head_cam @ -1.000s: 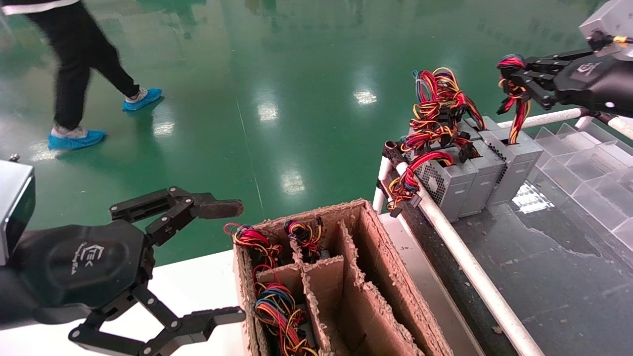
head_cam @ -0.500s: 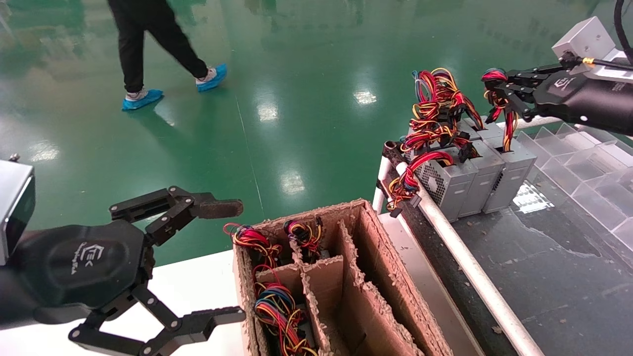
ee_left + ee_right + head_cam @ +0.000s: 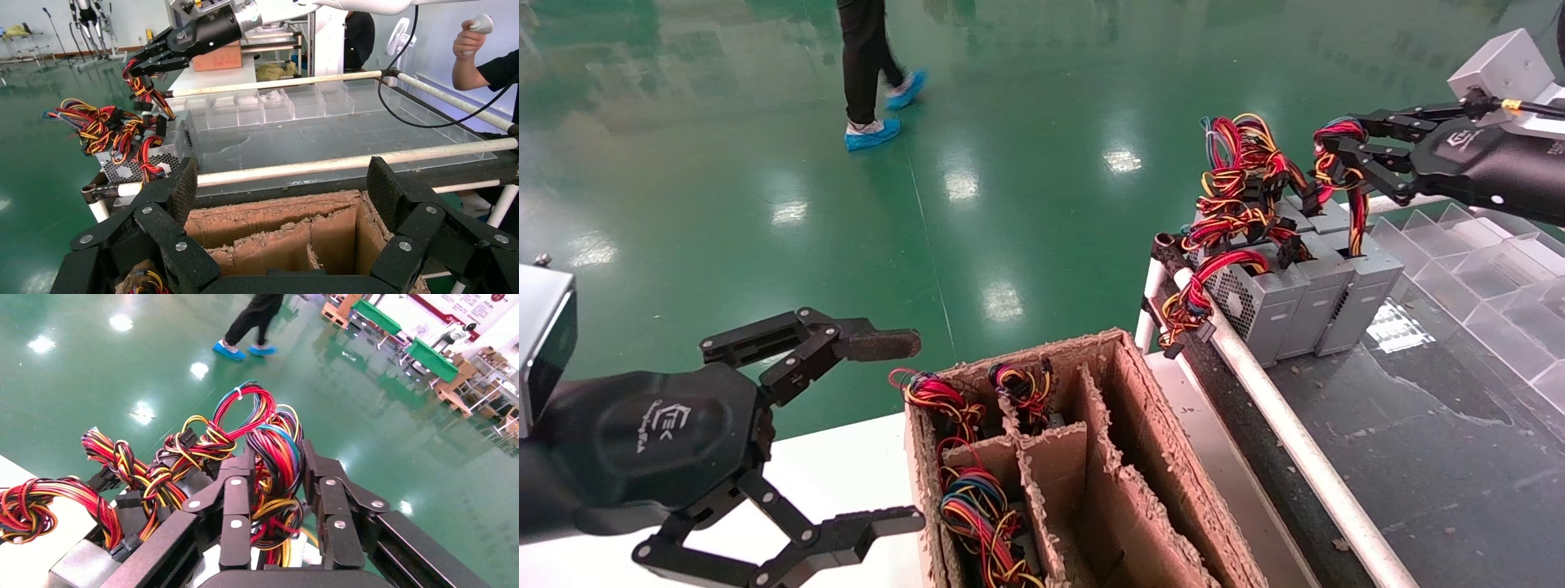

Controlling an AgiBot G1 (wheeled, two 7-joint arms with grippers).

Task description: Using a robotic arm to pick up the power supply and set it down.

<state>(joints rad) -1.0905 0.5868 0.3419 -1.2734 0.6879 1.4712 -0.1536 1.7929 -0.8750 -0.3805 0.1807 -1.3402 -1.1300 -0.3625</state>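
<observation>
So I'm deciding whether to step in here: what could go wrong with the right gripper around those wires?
The right gripper holds only the wire bundle, not the power supply, so lifting could strain the wires or let them slip. The neighbouring units' wires lie close and may snag. The supply sits packed against the next unit and could drag it. The left gripper hangs open by the cardboard box.

Left gripper (image 3: 903, 433): black claw, jointed fingers, silver screws, white logo on palm housing. Right gripper (image 3: 1324, 155): same build; silver block wrist.
</observation>
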